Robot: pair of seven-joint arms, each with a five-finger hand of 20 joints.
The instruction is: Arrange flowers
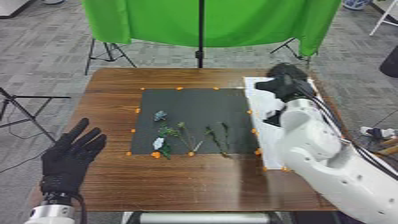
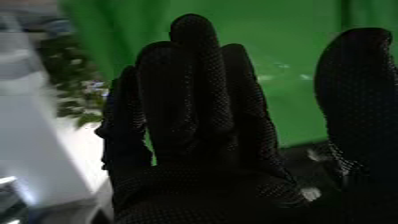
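Right of the dark mat [image 1: 195,100], the right hand [image 1: 286,87] seems open and empty, the left hand [image 1: 65,165] relaxed opposite. Flowers [image 1: 159,143] lie on the mat; arranging looks unfinished; next, pinch one.

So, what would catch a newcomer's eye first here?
Probably the bright green cloth hanging beyond the brown wooden table, then the long white robot arm over its right side. A black-gloved left hand is at the left edge; small green sprigs lie on an oblong black mat between.
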